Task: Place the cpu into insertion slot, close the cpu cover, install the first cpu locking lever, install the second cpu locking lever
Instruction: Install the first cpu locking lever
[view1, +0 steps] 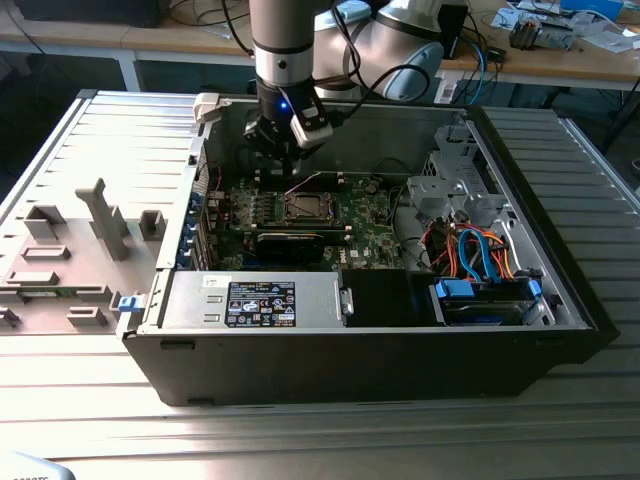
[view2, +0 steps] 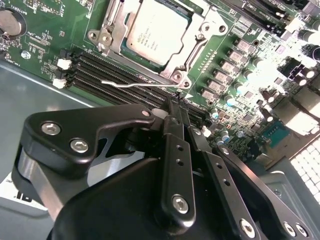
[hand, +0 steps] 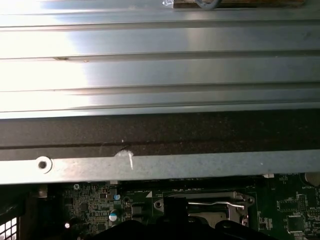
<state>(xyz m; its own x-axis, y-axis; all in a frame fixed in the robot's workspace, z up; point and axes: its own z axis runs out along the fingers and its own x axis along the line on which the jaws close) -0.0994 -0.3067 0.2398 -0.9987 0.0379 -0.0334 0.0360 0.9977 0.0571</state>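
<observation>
Open pc case (view1: 300, 330), 1 cpu (view2: 156, 31), 1 gripper (view2: 176, 107)

Lab: cluttered workbenches (view1: 560, 50), cables (view1: 480, 45)

Open computer case (view1: 560, 300), blue cables (view1: 480, 250)

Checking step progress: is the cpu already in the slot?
Yes: in the second wrist view the cpu lies flat in the slot, framed by the cover.
</observation>
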